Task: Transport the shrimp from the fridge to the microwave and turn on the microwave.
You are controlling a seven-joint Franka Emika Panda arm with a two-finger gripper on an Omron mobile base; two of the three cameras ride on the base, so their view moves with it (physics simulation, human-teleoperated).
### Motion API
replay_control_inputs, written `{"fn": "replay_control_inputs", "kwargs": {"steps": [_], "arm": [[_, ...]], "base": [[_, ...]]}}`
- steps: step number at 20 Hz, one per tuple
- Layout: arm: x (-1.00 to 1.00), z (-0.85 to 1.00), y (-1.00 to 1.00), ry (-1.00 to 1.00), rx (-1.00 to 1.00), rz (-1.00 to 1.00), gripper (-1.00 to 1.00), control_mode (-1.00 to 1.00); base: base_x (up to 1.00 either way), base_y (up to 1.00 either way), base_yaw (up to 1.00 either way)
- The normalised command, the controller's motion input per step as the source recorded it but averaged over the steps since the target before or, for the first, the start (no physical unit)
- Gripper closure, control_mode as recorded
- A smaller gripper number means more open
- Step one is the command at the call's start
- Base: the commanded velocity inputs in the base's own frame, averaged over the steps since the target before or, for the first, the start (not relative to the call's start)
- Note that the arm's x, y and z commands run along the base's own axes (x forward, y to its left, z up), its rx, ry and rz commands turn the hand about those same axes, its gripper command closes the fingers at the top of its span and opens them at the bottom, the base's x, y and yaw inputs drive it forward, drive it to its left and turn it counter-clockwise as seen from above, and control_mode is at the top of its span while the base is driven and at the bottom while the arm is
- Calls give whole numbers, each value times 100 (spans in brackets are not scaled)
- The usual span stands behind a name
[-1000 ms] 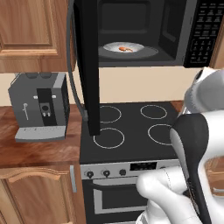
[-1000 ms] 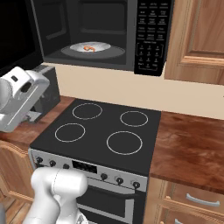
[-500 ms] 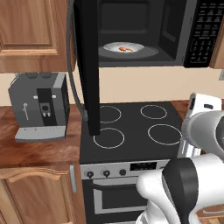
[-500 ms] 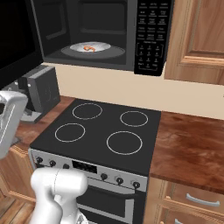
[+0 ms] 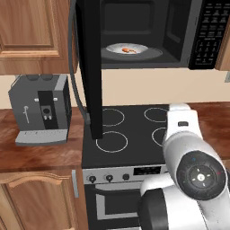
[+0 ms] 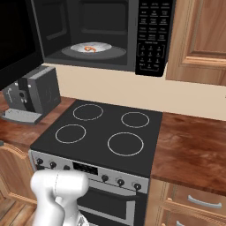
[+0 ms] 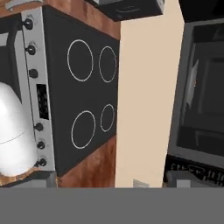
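1. At far left, on the wooden counter – coffee machine (image 5: 41,109), clear of the work.
2. Microwave (image 6: 99,33) door (image 5: 89,67) is seen swung wide; shrimp (image 5: 127,50) is lodged on the plate (image 5: 143,48) inside.
3. Gripper (image 7: 112,179) jaws are spread wide, nothing held.
4. Door is best pushed broadside until latched – keypad (image 6: 152,35) to be pressed afterwards.

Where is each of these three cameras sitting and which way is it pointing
Left base view: behind the arm on its left, looking forward over the stove at the open microwave and coffee machine; white arm at lower right.
Right base view: behind on the right, facing the same stove and microwave, keypad visible; white arm at lower left.
Hand view: on the hand, rolled sideways, looking at the stove and microwave; claw fingertips low in frame.
Both base views share the shrimp on the plate inside the microwave.
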Motion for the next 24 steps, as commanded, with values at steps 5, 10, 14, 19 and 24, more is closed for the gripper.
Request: {"fn": "replay_control_inputs", "kwargs": {"steps": [5, 10, 14, 19, 24], "arm": [[-26, -29, 30, -25, -23, 10, -100, -100], [-13, -33, 40, -28, -23, 9, -100, -100], [-3, -24, 50, -26, -25, 3, -100, -100], [0, -14, 47, -16, -20, 0, -100, -100], [0, -9, 45, -12, -17, 0, -100, -100]], "base": [[0, 0, 0], [0, 0, 0], [0, 0, 0], [0, 0, 0], [0, 0, 0]]}}
